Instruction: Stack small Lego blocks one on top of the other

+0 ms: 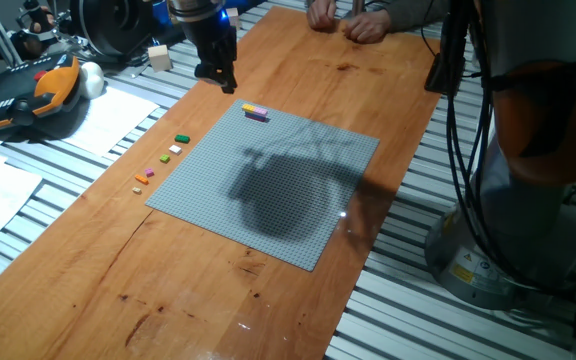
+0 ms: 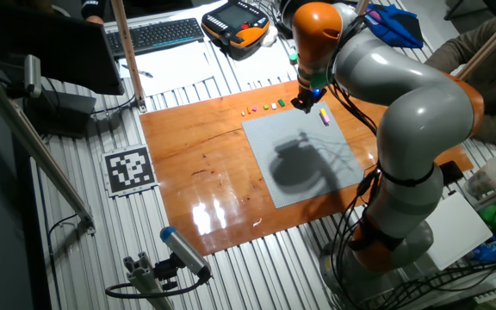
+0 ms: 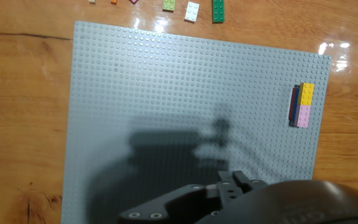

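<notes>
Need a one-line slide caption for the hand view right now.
Grey baseplate on wood, yellow-and-pink stack at its right edge, loose bricks along the top.

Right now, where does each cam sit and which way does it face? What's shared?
One fixed view: high, off one corner of the baseplate, looking across the wooden table; the gripper hangs above the baseplate's far corner, and the arm's base is at right.
The other fixed view: high on a neighbouring side, looking steeply down; the whole arm shows.
Hand view: on the hand, looking down at the baseplate; dark hand housing and the grey gripper fingers show at the bottom.
Shared: all three see the yellow-and-pink stack and the row of loose bricks.
</notes>
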Motion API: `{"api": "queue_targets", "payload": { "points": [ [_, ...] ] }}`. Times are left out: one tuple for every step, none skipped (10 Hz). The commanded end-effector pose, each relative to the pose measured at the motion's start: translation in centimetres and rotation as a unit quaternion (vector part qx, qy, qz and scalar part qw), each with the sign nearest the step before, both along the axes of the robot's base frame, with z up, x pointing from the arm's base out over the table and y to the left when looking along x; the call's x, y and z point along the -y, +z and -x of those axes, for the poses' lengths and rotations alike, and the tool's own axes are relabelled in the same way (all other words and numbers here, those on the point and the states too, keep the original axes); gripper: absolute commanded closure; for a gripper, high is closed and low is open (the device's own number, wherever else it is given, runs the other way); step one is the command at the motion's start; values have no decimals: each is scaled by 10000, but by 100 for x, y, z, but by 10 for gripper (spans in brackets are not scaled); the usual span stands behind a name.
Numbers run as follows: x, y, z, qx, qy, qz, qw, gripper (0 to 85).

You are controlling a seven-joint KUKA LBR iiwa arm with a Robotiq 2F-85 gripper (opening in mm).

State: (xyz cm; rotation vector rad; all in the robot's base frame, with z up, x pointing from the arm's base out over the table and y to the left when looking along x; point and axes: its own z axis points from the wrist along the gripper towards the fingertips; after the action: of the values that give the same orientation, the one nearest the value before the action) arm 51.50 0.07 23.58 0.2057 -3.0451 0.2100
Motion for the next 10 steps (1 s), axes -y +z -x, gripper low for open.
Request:
{"api": "queue_targets", "payload": {
  "points": [
    [1, 0, 0, 0, -9, 1, 10000, 850],
    [1, 1, 0, -3, -40, 3, 10000, 850],
    [1, 1, 0, 12, -38, -13, 10000, 850],
    [1, 1, 0, 66, -200, -17, 9998, 850],
    [1, 1, 0, 410, -178, -77, 9990, 850],
    [1, 1, 0, 442, -183, -331, 9983, 850],
    [1, 1, 0, 399, -188, -529, 9976, 850],
    [1, 1, 0, 532, -250, -630, 9963, 850],
    [1, 1, 0, 577, -331, -630, 9958, 850],
    [1, 1, 0, 479, -345, -419, 9974, 850]
  ]
}}
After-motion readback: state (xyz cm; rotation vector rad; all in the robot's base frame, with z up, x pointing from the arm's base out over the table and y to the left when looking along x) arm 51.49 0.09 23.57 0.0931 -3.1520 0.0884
